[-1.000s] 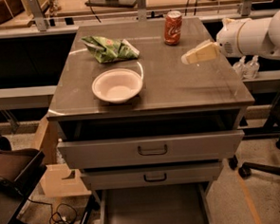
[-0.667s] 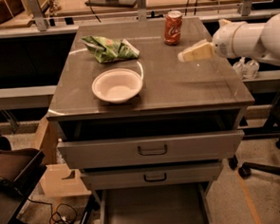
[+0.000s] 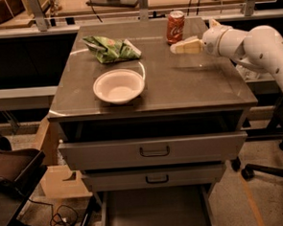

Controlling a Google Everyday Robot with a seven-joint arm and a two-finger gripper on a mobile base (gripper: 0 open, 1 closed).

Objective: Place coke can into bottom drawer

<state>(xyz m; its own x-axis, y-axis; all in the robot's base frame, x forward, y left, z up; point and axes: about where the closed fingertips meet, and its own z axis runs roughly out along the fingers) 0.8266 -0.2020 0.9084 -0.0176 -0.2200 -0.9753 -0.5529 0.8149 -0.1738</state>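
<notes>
The coke can (image 3: 175,27), red with white lettering, stands upright at the far right of the cabinet top (image 3: 187,83). My gripper (image 3: 176,48) comes in from the right on a white arm, its pale fingertips just in front of and beside the can's base, apart from it. The bottom drawer (image 3: 155,212) is pulled out at the lower edge of the view, its flat grey floor bare.
A white bowl (image 3: 118,86) sits front-centre on the top. A green snack bag (image 3: 110,48) lies behind it at the far left. Two grey drawer fronts with black handles (image 3: 154,151) are above the bottom drawer, the top one partly open. A chair base (image 3: 265,169) stands at the right.
My gripper has moved left across the cabinet top, closing in on the coke can. The can, bowl and bag have not moved.
</notes>
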